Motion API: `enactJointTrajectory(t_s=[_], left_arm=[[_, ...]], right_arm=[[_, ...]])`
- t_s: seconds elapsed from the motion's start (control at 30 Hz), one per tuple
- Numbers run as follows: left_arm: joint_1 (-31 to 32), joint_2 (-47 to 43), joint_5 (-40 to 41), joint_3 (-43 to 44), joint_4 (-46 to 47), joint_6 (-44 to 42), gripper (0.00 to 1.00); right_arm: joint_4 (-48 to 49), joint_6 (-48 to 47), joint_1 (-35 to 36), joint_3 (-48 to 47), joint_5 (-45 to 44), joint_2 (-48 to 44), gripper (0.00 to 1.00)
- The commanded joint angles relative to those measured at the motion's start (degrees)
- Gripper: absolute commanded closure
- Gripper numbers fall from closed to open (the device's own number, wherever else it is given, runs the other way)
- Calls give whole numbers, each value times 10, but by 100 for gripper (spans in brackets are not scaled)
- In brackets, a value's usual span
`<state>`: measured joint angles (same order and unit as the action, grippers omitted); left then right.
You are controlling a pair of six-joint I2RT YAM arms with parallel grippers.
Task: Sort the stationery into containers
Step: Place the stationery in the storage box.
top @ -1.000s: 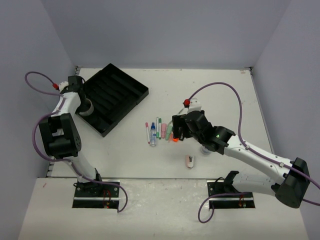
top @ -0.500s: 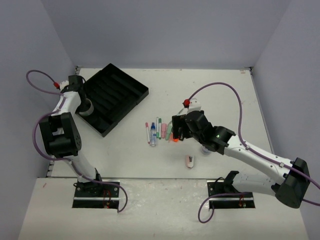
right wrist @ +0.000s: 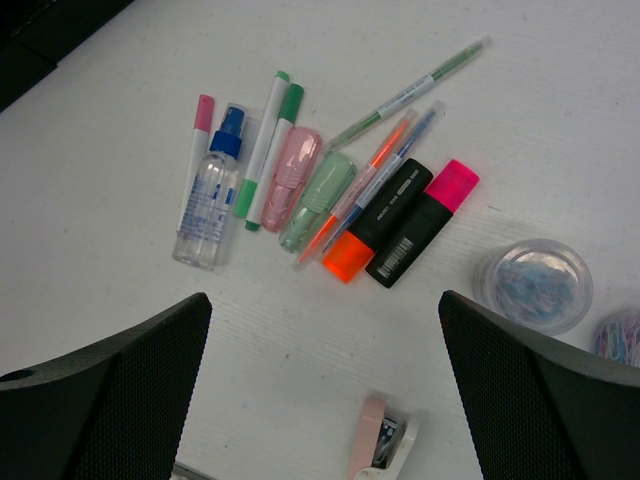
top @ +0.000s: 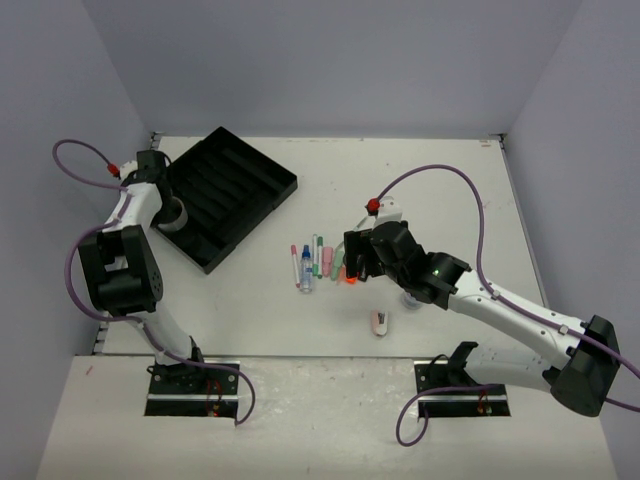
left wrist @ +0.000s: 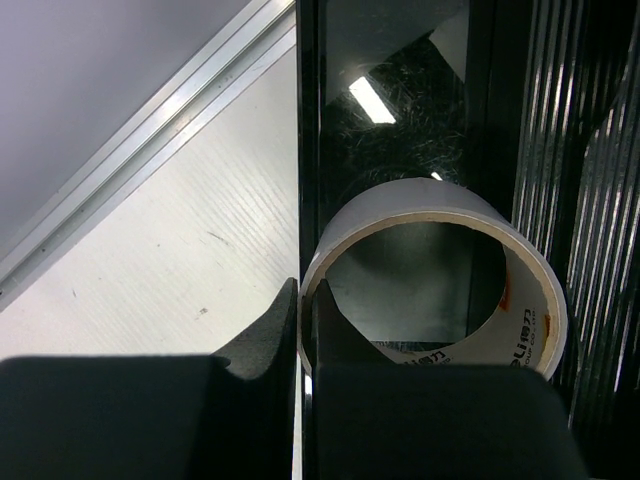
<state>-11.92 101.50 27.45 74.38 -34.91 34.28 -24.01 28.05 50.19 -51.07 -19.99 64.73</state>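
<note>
The black divided tray [top: 250, 170] sits at the far left. My left gripper [top: 168, 205] is shut on the wall of the white tape ring [top: 173, 216], which is at the tray's left end. In the left wrist view the ring [left wrist: 420, 197] stands over a tray compartment [left wrist: 400, 110], with one finger [left wrist: 265, 335] outside it and one inside. My right gripper [top: 355, 262] is open and empty above a row of pens and markers [top: 318, 262]. In the right wrist view the gripper [right wrist: 322, 385] is above the pens [right wrist: 265, 140], the orange highlighter [right wrist: 375, 225], the pink highlighter [right wrist: 425, 220], a pink-white stapler [right wrist: 385, 450] and a jar [right wrist: 533, 285].
A small spray bottle with a blue cap [right wrist: 207, 205] lies among the pens. A second jar [right wrist: 620, 335] shows at the right edge. The left table edge has a metal rail [left wrist: 150, 150]. White walls enclose the table.
</note>
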Motion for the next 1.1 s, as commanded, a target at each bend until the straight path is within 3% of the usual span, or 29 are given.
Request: enactJointTrajectory(t_s=[0.0, 0.7, 1.07], left_arm=[[10, -38, -33, -13, 9, -16, 100], [9, -85, 0, -6, -21, -23, 100], [2, -68, 9, -20, -25, -25, 100]], right_arm=[[6, -2, -1, -9, 0, -14, 1], [5, -2, -1, -11, 2, -9, 1], [6, -3, 0, -9, 5, -16, 1]])
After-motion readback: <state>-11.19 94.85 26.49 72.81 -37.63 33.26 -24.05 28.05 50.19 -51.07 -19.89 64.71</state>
